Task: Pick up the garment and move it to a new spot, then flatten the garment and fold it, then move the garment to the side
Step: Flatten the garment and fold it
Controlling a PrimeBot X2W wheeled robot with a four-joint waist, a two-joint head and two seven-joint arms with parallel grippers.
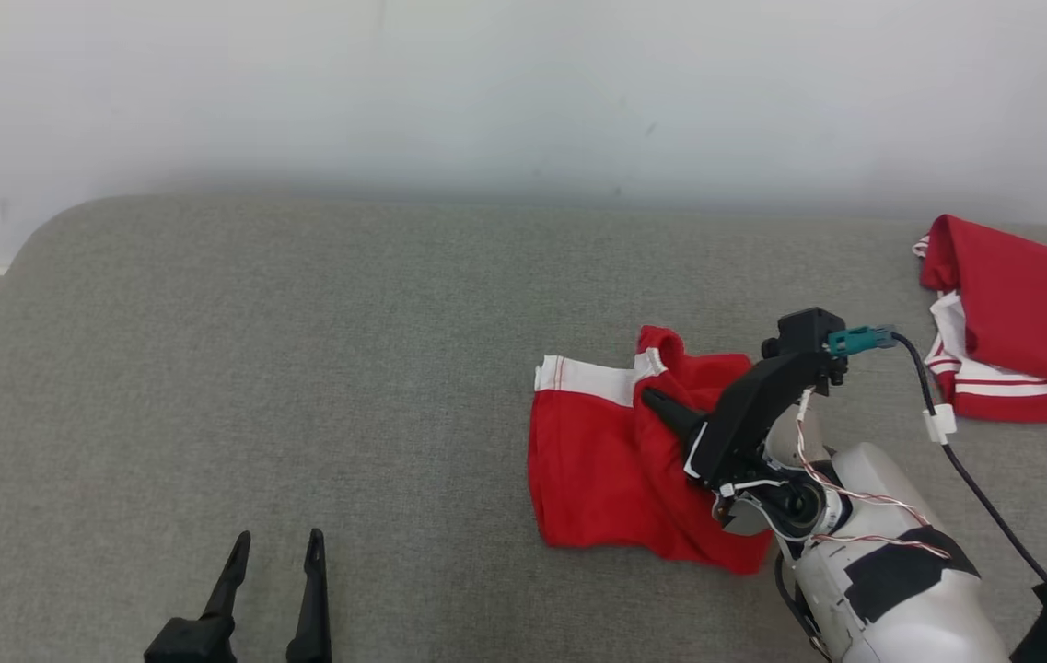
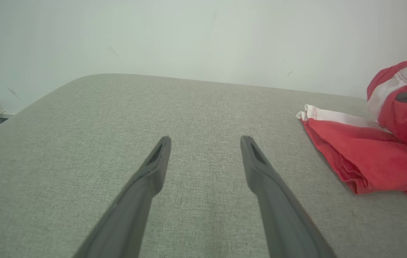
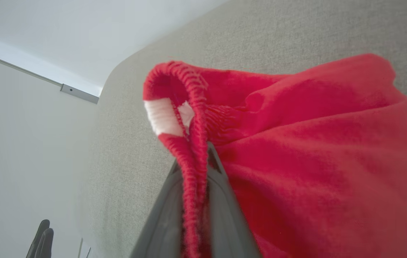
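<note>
Red garment (image 1: 597, 460) sits crumpled on the grey tabletop (image 1: 302, 368), right hand (image 1: 654, 401) clamped tight on its ribbed edge, left hand (image 1: 276, 543) hovering well apart with fingers spread wide

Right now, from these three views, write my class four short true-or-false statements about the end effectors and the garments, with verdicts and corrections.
1. The right end effector is shut on the red garment. True.
2. The left end effector also grips that garment. False: it is open above the bare grey surface, apart from the garment.
3. A second red garment lies at the surface's far right. True.
4. The held garment is plain red all over. False: it has a white band.
</note>
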